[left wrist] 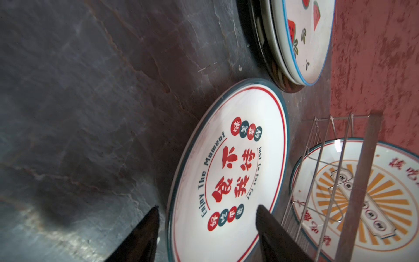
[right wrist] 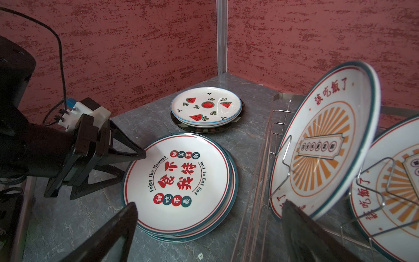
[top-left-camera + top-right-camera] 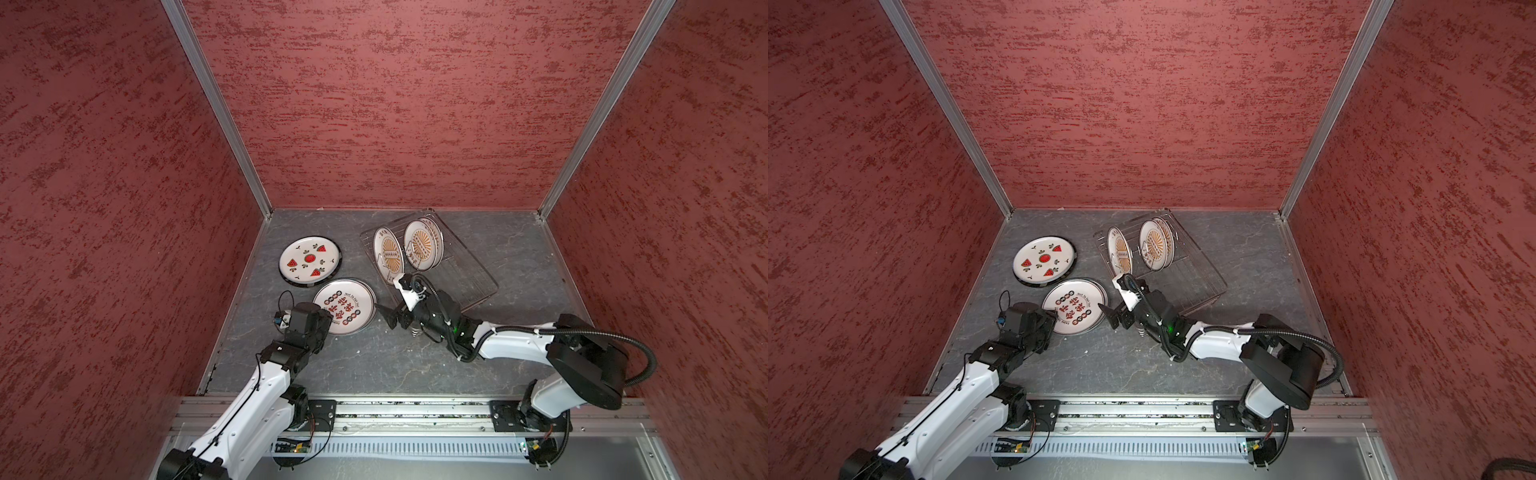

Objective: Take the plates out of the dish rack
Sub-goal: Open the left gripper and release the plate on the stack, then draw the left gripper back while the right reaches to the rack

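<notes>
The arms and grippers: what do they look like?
Left arm and right arm: white shells, black joints. Left gripper and right gripper: black, tapering triangular fingers. A ribbed black hose loops along the right arm; a thin black cable trails the left.

light: soft, even | shadow: faint on table (image 1: 90,113) | glare: sunburst plate (image 1: 390,188) | blur: wrist-view foreground | top views: sharp

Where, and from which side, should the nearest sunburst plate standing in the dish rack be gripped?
Probably grip the nearest sunburst plate by its upper rim, from above, pinching both faces. It stands on edge in the dish rack; wire prongs cross its lower half, while the top is free.
</notes>
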Robot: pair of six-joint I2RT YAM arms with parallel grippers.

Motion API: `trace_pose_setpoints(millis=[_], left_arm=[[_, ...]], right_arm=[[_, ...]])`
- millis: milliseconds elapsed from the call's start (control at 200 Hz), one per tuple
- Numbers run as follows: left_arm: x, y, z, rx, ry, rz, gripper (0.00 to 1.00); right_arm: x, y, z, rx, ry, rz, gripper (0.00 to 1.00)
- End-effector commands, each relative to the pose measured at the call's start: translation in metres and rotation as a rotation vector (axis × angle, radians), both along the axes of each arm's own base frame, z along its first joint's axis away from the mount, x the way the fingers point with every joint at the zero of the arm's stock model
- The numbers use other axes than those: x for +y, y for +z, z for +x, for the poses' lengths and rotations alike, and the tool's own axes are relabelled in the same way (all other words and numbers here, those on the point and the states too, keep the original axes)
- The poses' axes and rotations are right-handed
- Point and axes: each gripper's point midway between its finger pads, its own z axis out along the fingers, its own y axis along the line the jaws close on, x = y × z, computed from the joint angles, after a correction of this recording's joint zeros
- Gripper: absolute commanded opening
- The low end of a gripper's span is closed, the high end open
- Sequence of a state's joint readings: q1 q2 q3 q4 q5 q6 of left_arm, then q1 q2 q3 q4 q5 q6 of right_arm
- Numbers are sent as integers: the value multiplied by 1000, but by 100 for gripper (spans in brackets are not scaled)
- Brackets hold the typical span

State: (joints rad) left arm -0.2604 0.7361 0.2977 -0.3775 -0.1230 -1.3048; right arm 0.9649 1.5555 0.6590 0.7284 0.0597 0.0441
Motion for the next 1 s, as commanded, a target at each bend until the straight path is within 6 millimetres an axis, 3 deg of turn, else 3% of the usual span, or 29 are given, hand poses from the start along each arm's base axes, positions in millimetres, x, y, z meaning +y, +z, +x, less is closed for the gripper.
trace_pose_setpoints(millis=[0,130,200,220,311,441,511,566,621,777,837,992], left_arm=[[9,18,9,-76,-11,97,83],[26,17,0,-66,35,163,91],[27,19,-1,-86,33,170,94],[27,20,0,-94,30,173,95],[27,28,3,-141,-2,199,99],[8,52,20,-335,-148,240,99],[-11,70,30,-517,-262,275,99],[-17,76,30,-565,-287,273,99],[-20,79,29,-588,-300,276,99],[-38,104,26,-751,-437,388,99],[-46,109,25,-815,-475,404,99],[-50,103,25,-891,-491,455,99]], right_arm=[[-9,25,-3,-69,-21,78,99],[-21,36,-10,-95,-29,134,99],[-27,35,-11,-92,-47,156,99],[-30,46,-12,-104,-50,185,99],[-37,52,-11,-78,-67,232,99],[-41,55,-11,1,-43,287,99],[-27,58,-33,11,112,270,99],[-21,61,-53,14,228,272,99],[-29,70,-64,-25,257,314,99],[-65,79,-72,-190,181,378,99],[-73,80,-60,-200,96,387,99],[-104,69,22,-84,-404,324,99]])
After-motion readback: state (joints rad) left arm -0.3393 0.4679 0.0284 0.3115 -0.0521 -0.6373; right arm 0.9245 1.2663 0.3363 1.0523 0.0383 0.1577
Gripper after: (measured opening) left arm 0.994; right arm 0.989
